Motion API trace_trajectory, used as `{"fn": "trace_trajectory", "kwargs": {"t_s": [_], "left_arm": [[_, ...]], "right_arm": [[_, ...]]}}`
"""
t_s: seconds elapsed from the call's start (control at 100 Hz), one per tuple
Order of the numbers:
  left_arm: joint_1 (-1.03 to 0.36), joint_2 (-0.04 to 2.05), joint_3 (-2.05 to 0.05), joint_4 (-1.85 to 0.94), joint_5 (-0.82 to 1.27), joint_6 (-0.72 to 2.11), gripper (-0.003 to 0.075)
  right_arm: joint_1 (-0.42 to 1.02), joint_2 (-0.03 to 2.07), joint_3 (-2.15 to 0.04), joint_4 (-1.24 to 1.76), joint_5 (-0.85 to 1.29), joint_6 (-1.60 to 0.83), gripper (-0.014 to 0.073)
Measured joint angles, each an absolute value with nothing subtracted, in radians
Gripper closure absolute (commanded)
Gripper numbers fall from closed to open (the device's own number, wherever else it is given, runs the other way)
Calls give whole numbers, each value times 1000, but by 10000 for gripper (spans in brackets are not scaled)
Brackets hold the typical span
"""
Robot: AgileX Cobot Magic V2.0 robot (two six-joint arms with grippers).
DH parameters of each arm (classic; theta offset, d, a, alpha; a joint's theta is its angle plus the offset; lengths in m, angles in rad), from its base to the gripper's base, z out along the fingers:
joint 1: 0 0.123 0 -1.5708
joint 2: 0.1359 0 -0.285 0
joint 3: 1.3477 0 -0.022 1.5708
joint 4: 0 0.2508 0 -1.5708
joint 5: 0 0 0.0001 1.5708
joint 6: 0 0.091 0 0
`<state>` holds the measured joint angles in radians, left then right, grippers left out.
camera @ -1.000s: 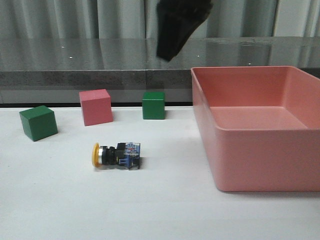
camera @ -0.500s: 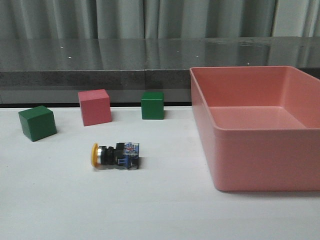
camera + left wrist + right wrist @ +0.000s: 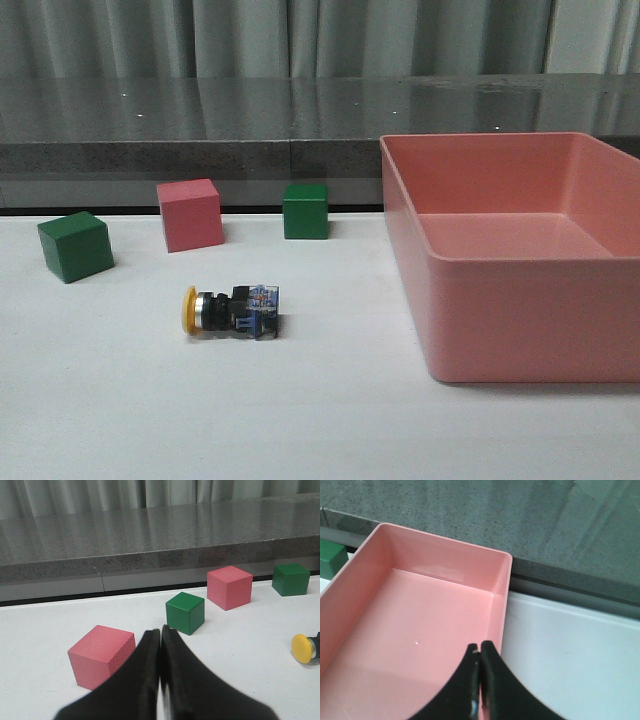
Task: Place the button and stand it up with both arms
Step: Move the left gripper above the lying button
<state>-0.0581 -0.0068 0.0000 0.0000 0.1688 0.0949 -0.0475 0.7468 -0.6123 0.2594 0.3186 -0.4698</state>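
Note:
The button (image 3: 232, 310) lies on its side on the white table, yellow cap to the left, blue base to the right. Its yellow cap also shows at the edge of the left wrist view (image 3: 303, 648). Neither arm shows in the front view. My left gripper (image 3: 160, 630) is shut and empty, low over the table next to a pink cube (image 3: 101, 655). My right gripper (image 3: 480, 646) is shut and empty, held above the pink bin (image 3: 501, 592).
The pink bin (image 3: 500, 330) stands on the right of the table. A green cube (image 3: 76, 245), a pink cube (image 3: 190, 213) and a second green cube (image 3: 305, 210) stand behind the button. A grey ledge and curtains run along the back.
A dark arm that hung at the top of the front view earlier has lifted out of sight. The button and cubes have not moved.

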Motion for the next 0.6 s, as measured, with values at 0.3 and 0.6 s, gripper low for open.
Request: {"fn": "trace_trajectory", "kwargs": {"t_s": [0.3,0.6], "left_arm": [[-58,-7,0,-88,130,95,739],[-58,54,-122,-231,250,93,739]], "right_arm": [[-48,513,-420,288,171,-467,651],[-49,510,-416,292,165,-467,651]]}}
